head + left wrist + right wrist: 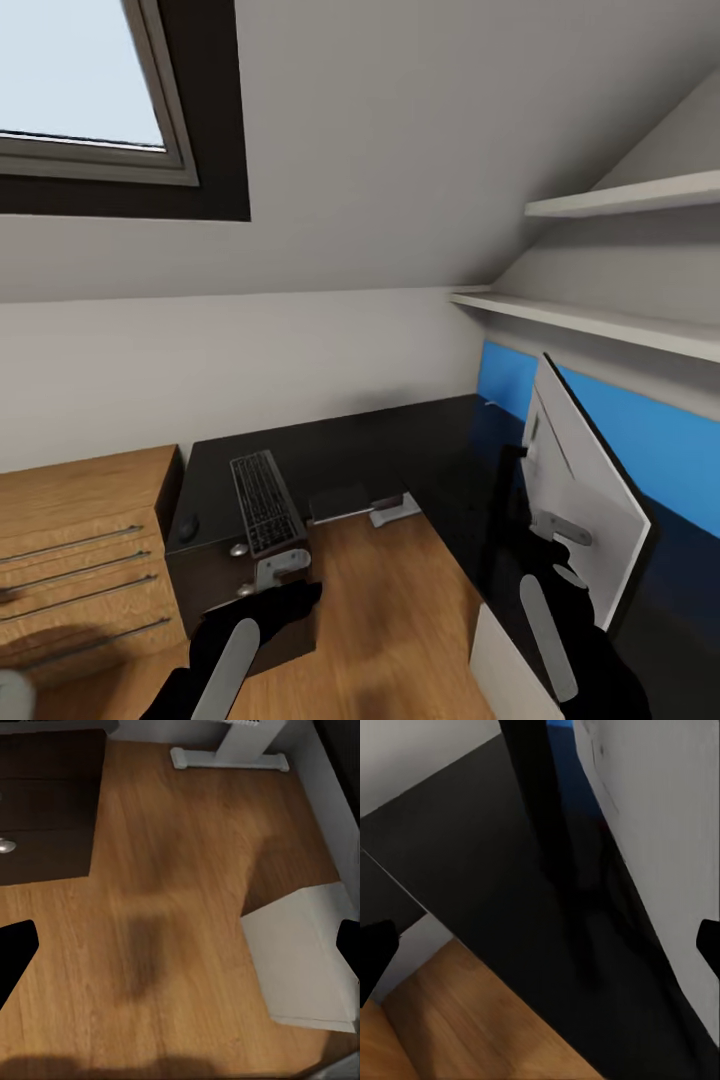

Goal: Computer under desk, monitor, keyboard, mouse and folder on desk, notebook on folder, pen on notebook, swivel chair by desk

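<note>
The glossy black desk (400, 440) runs from a black drawer unit (205, 575) to a blue back panel (640, 430). On the top above the drawers lies the keyboard (265, 503), with the small black mouse (188, 525) to its left. The monitor (590, 480) stands on the right wing, its silver-white back (660, 810) facing me. My left gripper (272, 575) hangs open just in front of the keyboard's near end, above the wooden floor (180, 945). My right gripper (552, 535) is open at the monitor's near lower edge, over the desk top (495, 870).
A light wooden drawer chest (80, 560) stands left of the desk. A white desk foot (229, 756) rests on the floor, and a white panel (307, 952) stands at the desk's near right. Two white shelves (600, 320) hang over the right wing. A dark shape (340, 500) sits under the desk's inner corner.
</note>
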Available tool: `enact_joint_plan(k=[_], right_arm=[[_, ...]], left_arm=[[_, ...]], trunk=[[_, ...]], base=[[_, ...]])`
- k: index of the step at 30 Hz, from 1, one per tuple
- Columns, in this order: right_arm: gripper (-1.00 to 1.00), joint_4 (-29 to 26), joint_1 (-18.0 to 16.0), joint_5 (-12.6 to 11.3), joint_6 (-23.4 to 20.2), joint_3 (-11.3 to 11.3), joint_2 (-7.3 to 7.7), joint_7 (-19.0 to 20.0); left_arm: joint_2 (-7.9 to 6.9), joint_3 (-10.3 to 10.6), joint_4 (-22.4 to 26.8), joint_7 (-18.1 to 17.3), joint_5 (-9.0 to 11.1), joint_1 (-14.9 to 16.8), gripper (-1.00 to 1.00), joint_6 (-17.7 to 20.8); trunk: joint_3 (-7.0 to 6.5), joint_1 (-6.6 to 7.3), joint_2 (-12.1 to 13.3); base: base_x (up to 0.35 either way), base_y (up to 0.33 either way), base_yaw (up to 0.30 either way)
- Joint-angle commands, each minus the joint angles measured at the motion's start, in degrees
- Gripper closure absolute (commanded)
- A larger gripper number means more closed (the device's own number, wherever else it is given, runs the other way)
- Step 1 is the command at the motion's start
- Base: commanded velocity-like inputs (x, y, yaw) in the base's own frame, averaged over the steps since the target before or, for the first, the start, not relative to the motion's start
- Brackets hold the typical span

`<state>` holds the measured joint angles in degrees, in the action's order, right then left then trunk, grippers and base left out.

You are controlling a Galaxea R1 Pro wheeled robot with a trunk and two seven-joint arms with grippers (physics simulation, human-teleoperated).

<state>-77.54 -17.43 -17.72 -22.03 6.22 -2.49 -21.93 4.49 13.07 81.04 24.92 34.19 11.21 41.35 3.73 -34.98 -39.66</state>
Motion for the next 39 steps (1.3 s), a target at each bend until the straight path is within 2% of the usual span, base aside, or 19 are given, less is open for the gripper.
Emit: enact_joint_plan(k=[1,16,39], right_arm=[[-1.0,0.0,-0.1,-0.4,-0.2,0.0,-0.04,-0.3],[-1.0,-0.1,-0.1,-0.4,0.7,0.2,0.11,-0.3],[-1.0,0.7,-0.1,-0.2,1.2,0.0,-0.02,-0.1]], left_arm=[[-0.01,0.0,0.1,0.6,0.6,0.0,-1.0,0.1],[-0.22,-0.1,0.1,0.6,0.6,0.0,-1.0,0.1],[-0.64,-0.4,0.1,0.9,0.2,0.0,-1.0,-0.1]], trunk=[[0.11,-0.02,-0.1],[0.45,-0.02,-0.1],[0.62,-0.02,-0.1]], base=[[0.0,0.0,-0.263],[0.0,0.0,-0.25],[0.0,0.0,-0.015]])
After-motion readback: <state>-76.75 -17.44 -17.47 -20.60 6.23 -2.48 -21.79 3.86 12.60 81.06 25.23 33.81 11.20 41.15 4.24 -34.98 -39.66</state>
